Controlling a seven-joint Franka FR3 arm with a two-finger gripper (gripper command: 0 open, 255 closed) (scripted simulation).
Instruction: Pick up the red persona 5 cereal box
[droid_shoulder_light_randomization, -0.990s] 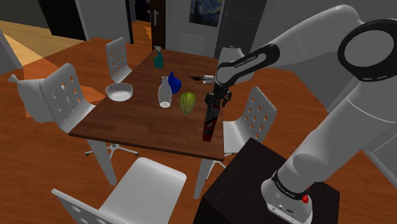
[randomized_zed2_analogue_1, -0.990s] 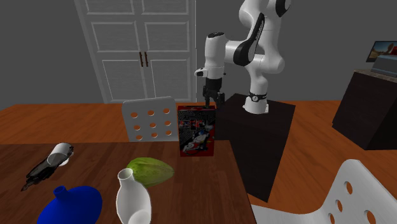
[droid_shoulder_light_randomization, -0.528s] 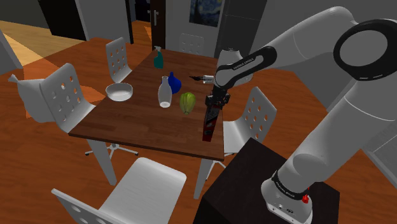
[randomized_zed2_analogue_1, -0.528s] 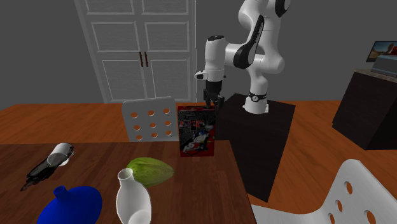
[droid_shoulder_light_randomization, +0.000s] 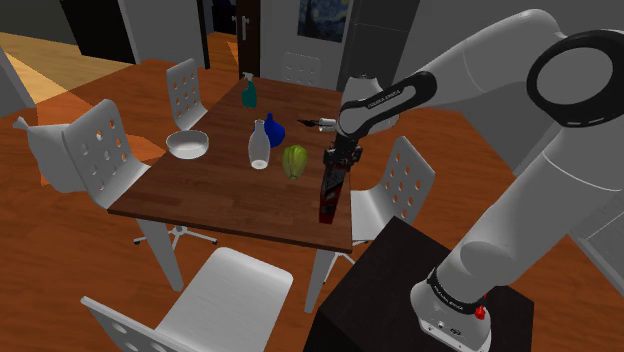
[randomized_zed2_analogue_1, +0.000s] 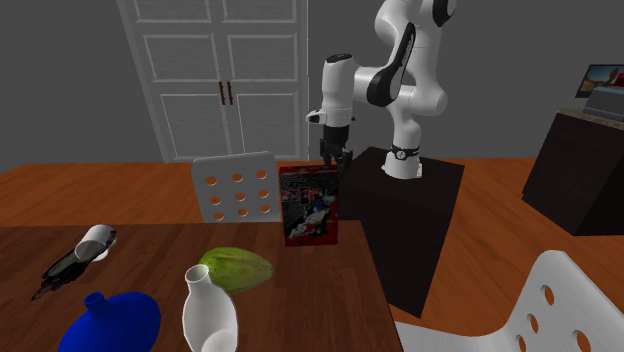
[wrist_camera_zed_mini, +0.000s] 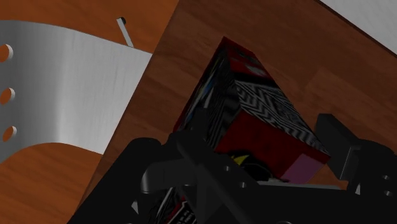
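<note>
At table (droid_shoulder_light_randomization: 200, 205) edge, cereal box (droid_shoulder_light_randomization: 328, 195) stands vert.

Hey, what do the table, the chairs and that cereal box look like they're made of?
Table: wood, going by the brown grain, with a smooth finish. Chairs: plain white, faintly glossy, perhaps plastic or painted metal; can't tell. Cereal box: probably printed card, with red and black artwork on flat faces.
</note>
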